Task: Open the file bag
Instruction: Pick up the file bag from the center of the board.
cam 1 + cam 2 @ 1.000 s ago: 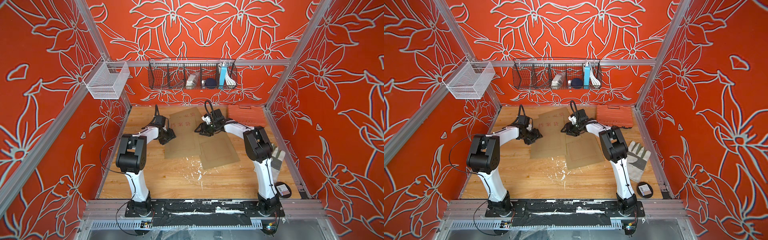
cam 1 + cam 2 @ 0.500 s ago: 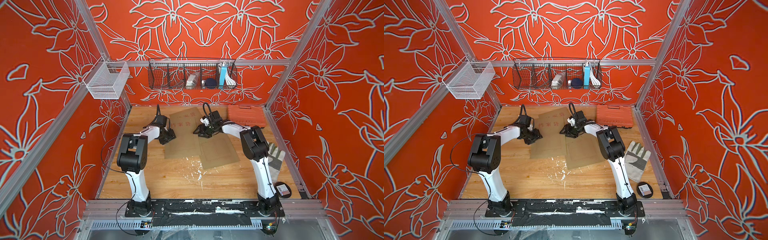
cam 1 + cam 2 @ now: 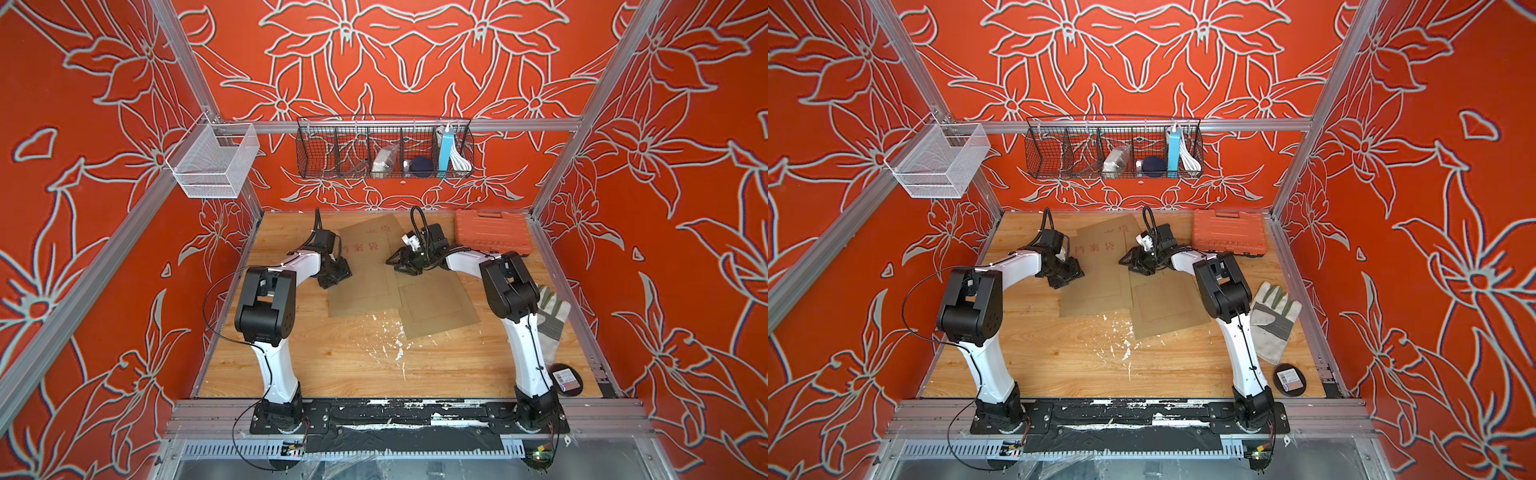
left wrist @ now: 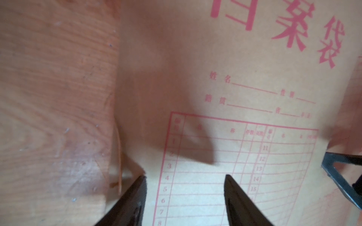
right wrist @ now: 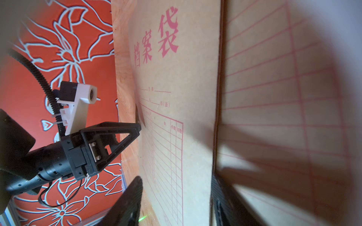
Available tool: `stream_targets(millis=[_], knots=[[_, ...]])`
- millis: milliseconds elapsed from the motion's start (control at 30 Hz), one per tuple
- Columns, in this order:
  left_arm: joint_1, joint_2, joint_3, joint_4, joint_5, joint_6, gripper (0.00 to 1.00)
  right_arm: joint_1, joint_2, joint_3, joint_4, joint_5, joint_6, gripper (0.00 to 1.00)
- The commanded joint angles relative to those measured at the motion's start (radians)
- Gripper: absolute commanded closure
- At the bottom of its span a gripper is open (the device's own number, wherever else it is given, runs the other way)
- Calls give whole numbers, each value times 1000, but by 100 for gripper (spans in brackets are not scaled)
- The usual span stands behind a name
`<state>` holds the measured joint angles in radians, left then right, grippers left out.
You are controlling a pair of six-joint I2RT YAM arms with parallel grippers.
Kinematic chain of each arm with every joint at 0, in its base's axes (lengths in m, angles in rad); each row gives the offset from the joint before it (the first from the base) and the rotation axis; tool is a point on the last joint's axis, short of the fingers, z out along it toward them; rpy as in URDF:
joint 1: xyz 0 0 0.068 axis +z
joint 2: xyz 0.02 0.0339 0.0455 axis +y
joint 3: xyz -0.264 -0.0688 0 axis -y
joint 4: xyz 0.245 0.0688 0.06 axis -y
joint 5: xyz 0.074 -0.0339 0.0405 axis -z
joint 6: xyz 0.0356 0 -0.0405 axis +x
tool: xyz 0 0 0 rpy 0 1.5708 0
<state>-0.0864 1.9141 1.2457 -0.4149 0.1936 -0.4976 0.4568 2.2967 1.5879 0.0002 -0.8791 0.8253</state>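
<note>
In both top views I am looking down at the printed file bag (image 3: pixel 365 270) (image 3: pixel 1096 270), which is lying flat on the far middle of the tabletop (image 3: pixel 353 357). A second brown bag (image 3: pixel 436 307) is lying against its right, nearer side. I cannot tell which one is overlapping.

The left tool (image 3: pixel 334 276) is sitting at the file bag's left edge, and the right tool (image 3: pixel 401 264) is at its right edge.

The wrist views are giving me the print up close, which is big red characters above a red numbered grid. The left wrist view is showing the left tool (image 4: pixel 185 177) released, jaws apart over the grid with nothing between them. The bag's edge is rumpling up beside one finger (image 4: pixel 137 193).

The right wrist view is showing the right tool (image 5: pixel 176 182) released as well, above the file bag (image 5: pixel 176 97) near the seam with the second bag (image 5: pixel 274 97). It is also catching the left tool (image 5: pixel 117 140) side-on, with a fingertip at the bag's left edge.

Only the top views are showing me the containers:
- A black wire basket (image 3: pixel 324 153) is hanging on the far wall. Its right compartments are holding a pale pouch (image 3: pixel 382 160), a dark blue round thing (image 3: pixel 420 166), a light blue box (image 3: pixel 445 149) and a white cable (image 3: pixel 459 160).
- A white mesh basket (image 3: pixel 212 166) is hanging on the left rail.
- A closed orange case (image 3: pixel 490 232) is lying at the far right.
</note>
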Motion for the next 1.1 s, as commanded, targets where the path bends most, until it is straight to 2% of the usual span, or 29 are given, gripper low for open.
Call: stream_targets(millis=[0, 333, 667, 867, 1067], knots=[[-14, 59, -11, -61, 1, 5, 36, 21, -61, -31, 36, -59, 9, 41], [-32, 57, -21, -71, -14, 11, 35, 22, -124, -171, 97, -65, 13, 44], [-36, 26, -78, -58, -25, 4, 36, 32, -269, -360, 109, -45, -26, 45], [-38, 25, -89, -53, -23, 5, 36, 32, -309, -363, -91, 159, -152, 43], [-38, 19, -89, -56, -31, 8, 35, 32, -308, -352, -201, 300, -172, 40]])
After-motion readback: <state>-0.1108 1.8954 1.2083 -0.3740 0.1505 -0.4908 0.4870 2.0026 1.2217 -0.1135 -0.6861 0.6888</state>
